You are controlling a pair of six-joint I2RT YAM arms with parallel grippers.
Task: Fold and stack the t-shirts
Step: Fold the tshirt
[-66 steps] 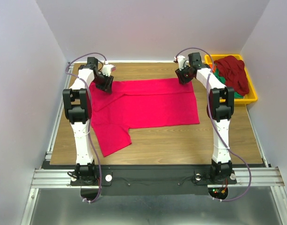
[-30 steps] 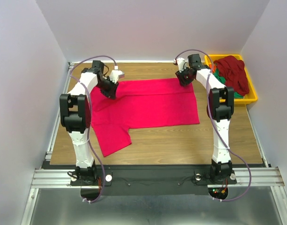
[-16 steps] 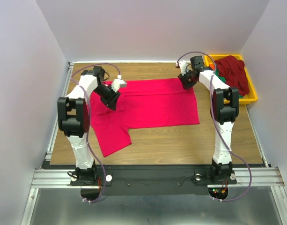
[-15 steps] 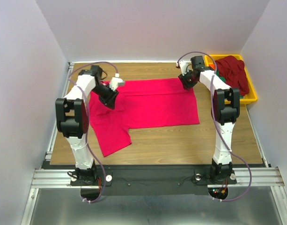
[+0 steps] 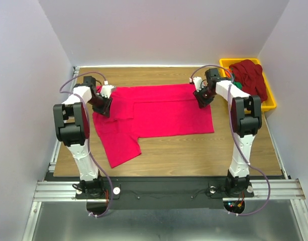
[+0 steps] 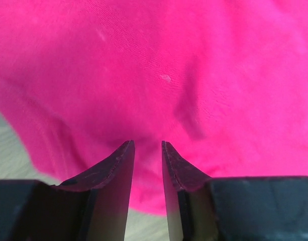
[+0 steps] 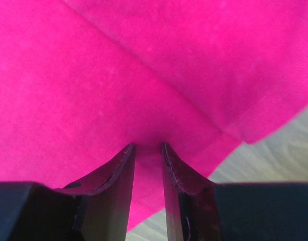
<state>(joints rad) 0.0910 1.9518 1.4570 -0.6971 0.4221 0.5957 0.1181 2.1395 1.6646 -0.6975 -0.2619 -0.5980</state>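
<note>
The right gripper (image 7: 147,146) is holding its slightly open fingers over the pink shirt (image 7: 108,75). A hemmed layer is lying across it, and the wooden table (image 7: 279,155) is showing at lower right.

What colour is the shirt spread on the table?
The shirt is bright crimson-pink; top view shows it best.

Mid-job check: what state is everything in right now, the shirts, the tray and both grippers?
crimson-pink t-shirt: lying on the table, partly folded, not stacked.
left gripper: fingers part open over that shirt's left end.
right gripper: fingers part open over its right end.
maroon t-shirt: unfolded, heaped in the tray.
yellow tray: holding the heap.
</note>
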